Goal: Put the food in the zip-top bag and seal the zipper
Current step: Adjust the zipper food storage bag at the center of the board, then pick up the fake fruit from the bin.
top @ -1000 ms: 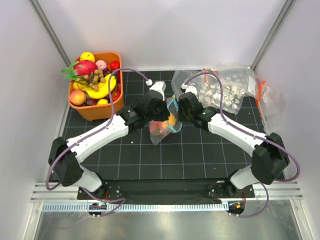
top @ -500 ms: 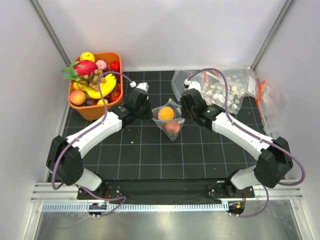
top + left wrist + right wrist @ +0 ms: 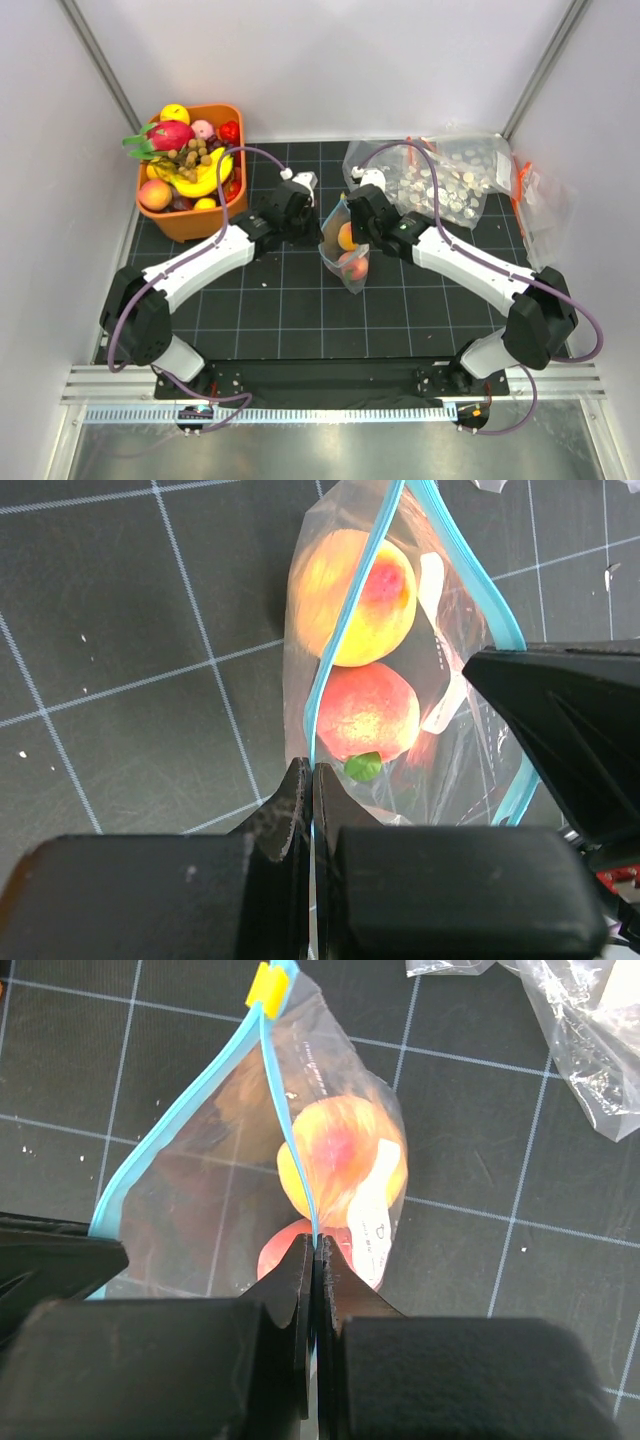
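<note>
Both small round toy fruits (image 3: 350, 590) lay inside the small clear plastic zip-top bag (image 3: 190, 1180) over the black gridded tabletop (image 3: 260, 310), the left tool (image 3: 312, 780) and right tool (image 3: 313, 1250) each clamped on its gaping teal-blue zipper strip (image 3: 288, 1135), which the left tool was about to let go.

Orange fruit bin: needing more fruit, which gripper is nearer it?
Left. The left gripper is just right of the orange bin; the right gripper is farther right, across the zip-top bag.

White-shelled arms (image 3: 200, 265) with black joints (image 3: 540, 320), looping purple cables (image 3: 250, 150), matte black gripper fingers (image 3: 285, 820)
</note>
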Action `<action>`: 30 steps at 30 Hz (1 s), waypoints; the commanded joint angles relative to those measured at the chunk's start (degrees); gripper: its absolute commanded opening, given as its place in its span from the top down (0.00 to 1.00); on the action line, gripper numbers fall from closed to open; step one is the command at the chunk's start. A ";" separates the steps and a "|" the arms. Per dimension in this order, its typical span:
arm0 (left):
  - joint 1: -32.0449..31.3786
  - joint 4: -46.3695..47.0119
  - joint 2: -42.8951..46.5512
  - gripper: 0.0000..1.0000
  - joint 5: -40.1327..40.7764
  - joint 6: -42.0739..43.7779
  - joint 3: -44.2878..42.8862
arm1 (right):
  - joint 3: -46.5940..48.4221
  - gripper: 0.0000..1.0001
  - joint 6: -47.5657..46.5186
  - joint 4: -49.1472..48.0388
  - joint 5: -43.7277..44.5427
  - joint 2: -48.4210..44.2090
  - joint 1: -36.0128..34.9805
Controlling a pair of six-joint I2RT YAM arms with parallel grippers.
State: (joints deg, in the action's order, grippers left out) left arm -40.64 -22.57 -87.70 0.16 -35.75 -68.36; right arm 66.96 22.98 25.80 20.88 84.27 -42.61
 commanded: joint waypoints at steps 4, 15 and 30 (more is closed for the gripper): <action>1.35 1.30 0.69 0.97 -1.30 0.94 -2.48 | 2.83 0.99 -0.66 -0.05 1.44 0.02 0.25; 8.73 -12.12 12.90 0.05 13.01 5.34 -5.29 | 0.02 0.99 0.83 -2.24 1.79 -0.16 0.77; 32.20 -33.32 7.57 0.00 25.32 20.97 -24.35 | -3.67 0.99 0.57 -6.99 -1.54 -0.68 1.13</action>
State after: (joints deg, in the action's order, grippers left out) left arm -10.07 -47.90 -75.81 21.17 -21.69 -88.01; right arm 64.36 23.66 21.87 20.18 84.29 -41.76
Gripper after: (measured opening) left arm 0.994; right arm 0.045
